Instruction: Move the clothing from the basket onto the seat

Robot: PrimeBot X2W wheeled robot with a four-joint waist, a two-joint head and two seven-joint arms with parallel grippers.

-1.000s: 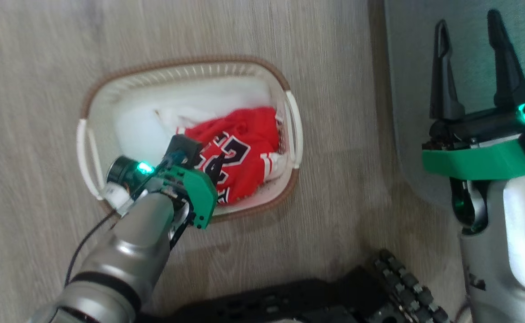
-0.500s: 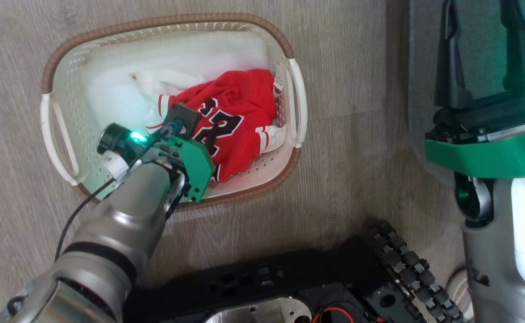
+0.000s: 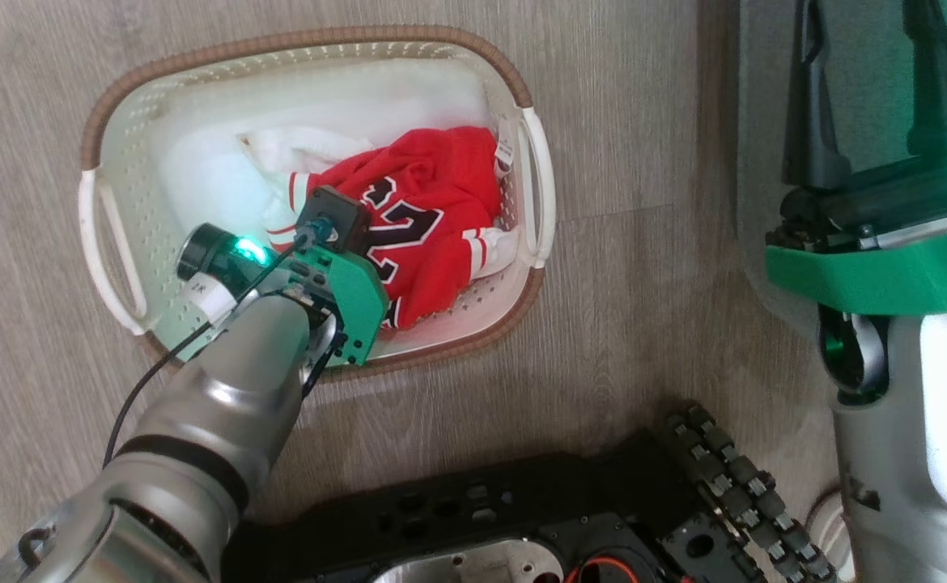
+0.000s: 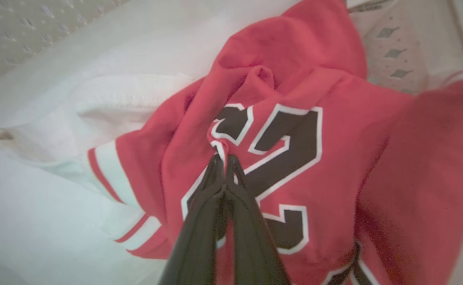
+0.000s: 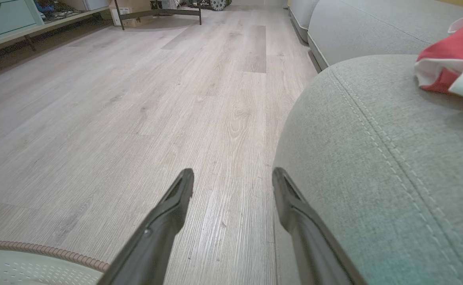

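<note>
Closed now where it stood wide a second ago, my left claw (image 4: 224, 158) has its two dark fingers pressed together on a raised fold of the red jersey (image 4: 295, 166). It pinches the cloth right at the edge of a black, white-outlined numeral. My head camera has also tipped since then, so the basket (image 3: 303, 34) sits larger and higher in its view.

Working from the left in the head view, that cream perforated basket with its brown woven rim stands on the pale wood floor (image 3: 627, 243). A white cloth (image 3: 295, 150) lies across its left half. The jersey is crumpled in the right half, touching the wall by the right handle. My left forearm reaches down into the basket from the near side, with the wrist over the jersey's left edge.

Further right, past a strip of floor, my right claw (image 5: 232, 174) hovers with its fingers spread wide and nothing between them. It is just beside the rounded edge of the grey-green seat (image 5: 374, 166). On that seat, at the far right of the right wrist view, lies a second red garment (image 5: 449, 55) with white trim, well apart from the claw.
</note>
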